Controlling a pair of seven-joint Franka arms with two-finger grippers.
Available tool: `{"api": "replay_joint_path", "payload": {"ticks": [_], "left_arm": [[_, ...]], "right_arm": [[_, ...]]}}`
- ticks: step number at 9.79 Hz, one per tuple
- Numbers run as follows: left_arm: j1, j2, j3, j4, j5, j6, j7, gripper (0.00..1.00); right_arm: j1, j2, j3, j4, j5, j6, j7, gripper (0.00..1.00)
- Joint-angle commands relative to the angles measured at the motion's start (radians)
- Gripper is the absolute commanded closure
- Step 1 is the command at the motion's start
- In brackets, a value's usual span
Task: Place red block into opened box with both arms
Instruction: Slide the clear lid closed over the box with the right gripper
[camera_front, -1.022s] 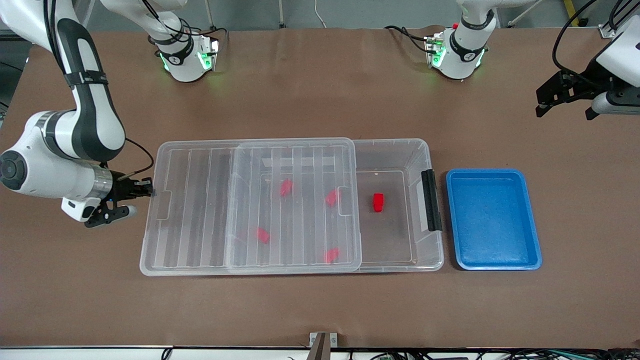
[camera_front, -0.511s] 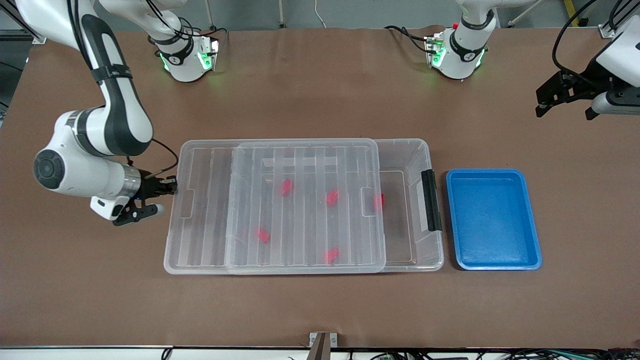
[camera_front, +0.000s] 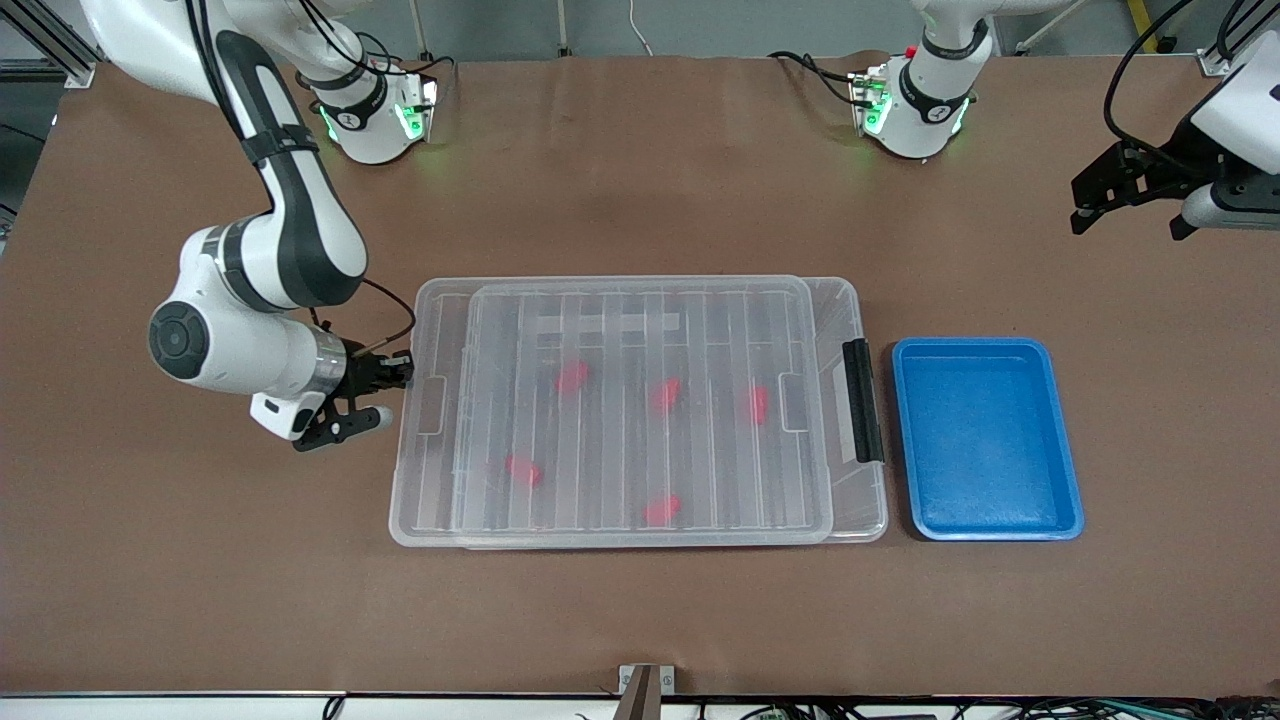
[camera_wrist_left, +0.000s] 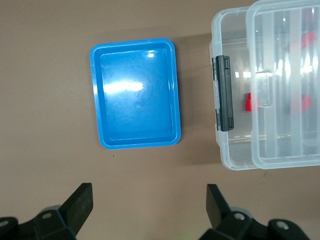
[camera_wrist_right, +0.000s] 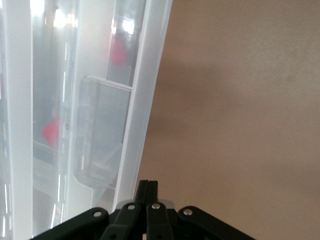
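Note:
The clear box lies mid-table, its black latch toward the left arm's end. The ribbed clear lid covers nearly all of it, leaving a narrow strip by the latch bare. The red block lies inside under the lid, and it also shows as the red block in the left wrist view. My right gripper is shut, its tips against the lid's short edge. My left gripper waits open and holding nothing, up over bare table at the left arm's end.
Several other red pieces lie in the box under the lid. A blue tray with nothing in it sits beside the latch end, toward the left arm's end of the table.
The right gripper has moved toward the latch end with the lid sliding ahead of it. The lid now covers the red block, which lay in the uncovered part before. The left arm has not moved.

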Motion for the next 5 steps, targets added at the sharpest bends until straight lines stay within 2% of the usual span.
{"api": "replay_joint_path", "payload": {"ticks": [1,5], "left_arm": [[-0.001,0.014,-0.005,-0.028,0.001,0.010,-0.011,0.00],[-0.003,0.016,-0.005,-0.028,0.001,0.011,-0.011,0.00]], "right_arm": [[0.022,0.027,-0.006,0.026,0.016,0.009,0.028,1.00],[0.028,0.032,-0.008,0.026,0.010,0.003,0.028,0.99]]}}
